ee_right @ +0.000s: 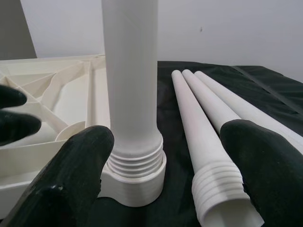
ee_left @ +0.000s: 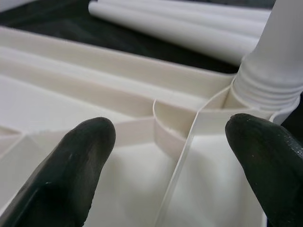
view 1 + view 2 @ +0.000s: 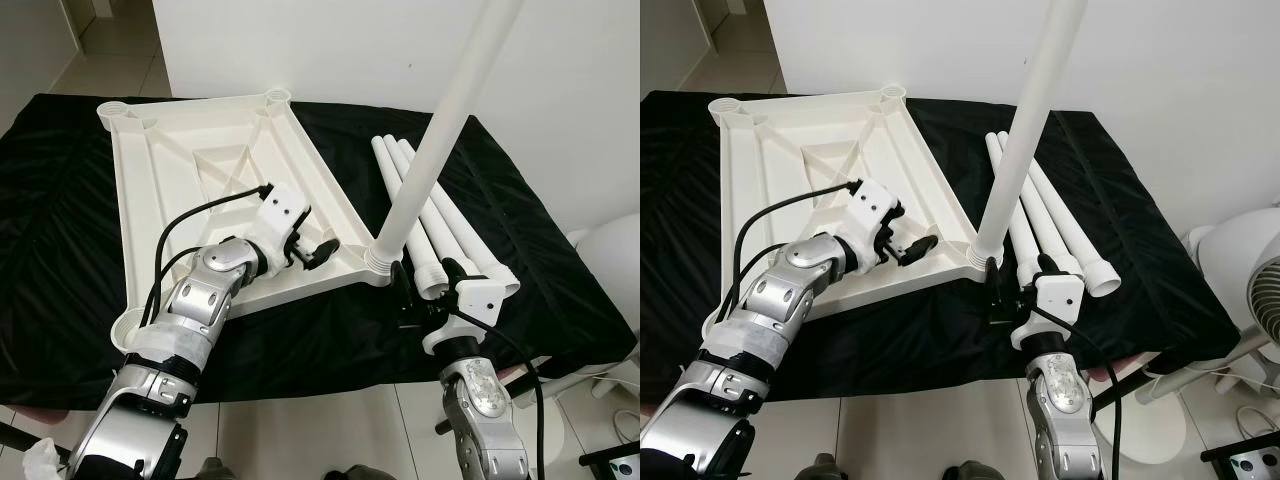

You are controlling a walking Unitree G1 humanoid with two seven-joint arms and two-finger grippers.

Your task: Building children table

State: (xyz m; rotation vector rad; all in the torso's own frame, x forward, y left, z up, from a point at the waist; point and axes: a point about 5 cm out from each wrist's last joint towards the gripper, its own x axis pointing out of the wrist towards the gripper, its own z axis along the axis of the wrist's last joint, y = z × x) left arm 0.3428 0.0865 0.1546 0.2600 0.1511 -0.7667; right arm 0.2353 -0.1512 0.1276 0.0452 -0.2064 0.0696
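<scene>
The upright leg (image 3: 440, 130) is cut off at the top of the head views, so its upper end is not seen. Its threaded foot is seated in the corner socket (image 3: 380, 262) of the upturned white tabletop (image 3: 180, 170), which is laid ribs-up on a black cloth (image 3: 60, 250) covering the bench. The far left stretch of that cloth is cropped away.

Three spare legs (image 3: 425, 195) are laid side by side on the cloth just beside the socket, on the side away from the tabletop; their far tips are partly hidden behind the upright leg.

The left pincer (image 3: 322, 252) is held over the tabletop's near rim, close to the socket, its black fingers (image 2: 71, 161) spread apart with nothing between them. The right pincer (image 1: 165, 156) is placed just before the socket, fingers wide and released, the upright leg's base seen between them but untouched.

A white wall (image 3: 560, 60) is seen behind the bench, pale floor tiles (image 3: 300, 430) below it, and a white fan (image 3: 1240, 280) is cropped at the edge beyond the spare legs.
</scene>
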